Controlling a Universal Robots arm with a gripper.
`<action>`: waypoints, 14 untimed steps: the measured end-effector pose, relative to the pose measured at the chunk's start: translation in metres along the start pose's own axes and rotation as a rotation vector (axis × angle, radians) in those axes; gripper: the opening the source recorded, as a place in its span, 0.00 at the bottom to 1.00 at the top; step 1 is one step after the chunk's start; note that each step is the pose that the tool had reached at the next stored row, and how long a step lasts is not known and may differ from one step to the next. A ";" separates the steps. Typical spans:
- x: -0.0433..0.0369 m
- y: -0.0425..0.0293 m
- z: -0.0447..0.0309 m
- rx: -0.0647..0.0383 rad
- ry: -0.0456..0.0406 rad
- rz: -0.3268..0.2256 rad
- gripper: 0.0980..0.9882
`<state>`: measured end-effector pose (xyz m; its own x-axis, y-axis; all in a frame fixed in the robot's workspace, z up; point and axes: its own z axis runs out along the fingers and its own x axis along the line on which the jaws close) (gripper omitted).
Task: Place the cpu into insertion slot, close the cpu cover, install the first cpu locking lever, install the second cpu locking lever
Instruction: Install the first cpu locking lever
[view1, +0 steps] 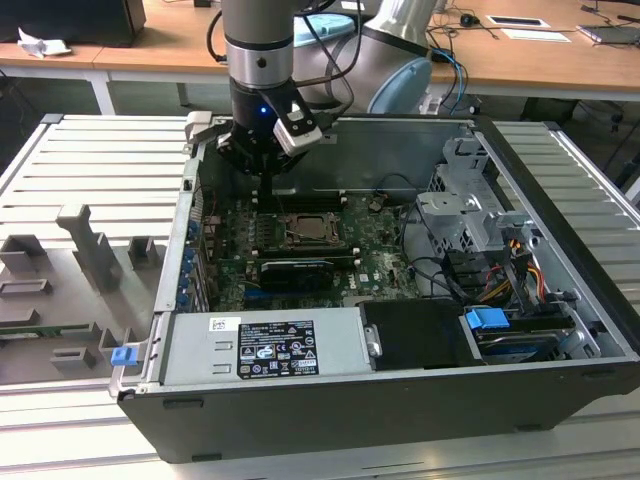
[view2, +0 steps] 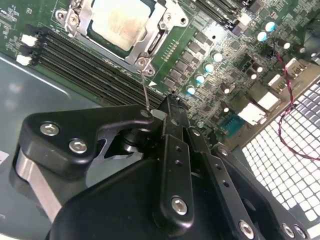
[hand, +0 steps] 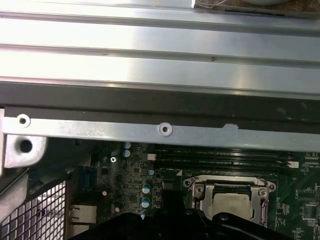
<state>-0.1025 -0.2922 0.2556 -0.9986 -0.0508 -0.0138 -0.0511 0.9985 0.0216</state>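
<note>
Where one open computer case (view1: 350, 415) lies on its side on the ribbed metal bench (view1: 90, 170), a single arm reaches down into it with one pincer (view1: 266, 190). On the green board inside I count one cpu (view1: 305, 230), one insertion slot (view2: 70, 19), one cpu cover (view2: 150, 42), one thin wire lever (view2: 145, 87) that I can make out, one long black graphics card (view1: 292, 271) and one grey power supply box (view1: 265, 345) at the near wall. A bank of long black memory slots (view2: 80, 62) runs along one side of the slot; their exact number is hard to tell.

The cpu is a small flat square with a pale silvery-beige top, marked by faint brownish smears in the second wrist view. It sits inside the insertion slot. The cpu cover, a thin silver frame with a large middle cut-out, lies down around it, so the pale top shows through the opening.

The pincer hangs above the board just beside the slot, toward the exterior view's left. In the second wrist view its two black fingers (view2: 172, 145) are drawn together at the tips. The wire lever rises slantwise from a corner of the silver frame and ends right at the pincer's tip; whether it is clamped there or merely touching I cannot tell.
</note>
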 end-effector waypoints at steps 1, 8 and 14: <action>-0.0010 -0.0001 0.0000 0.000 0.0001 0.000 0.01; -0.0030 -0.0002 0.0000 0.000 0.0000 0.000 0.01; -0.0036 -0.0002 0.0000 0.000 0.0000 0.000 0.01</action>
<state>-0.0989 -0.2923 0.2556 -0.9986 -0.0508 -0.0137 -0.0511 0.9985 0.0216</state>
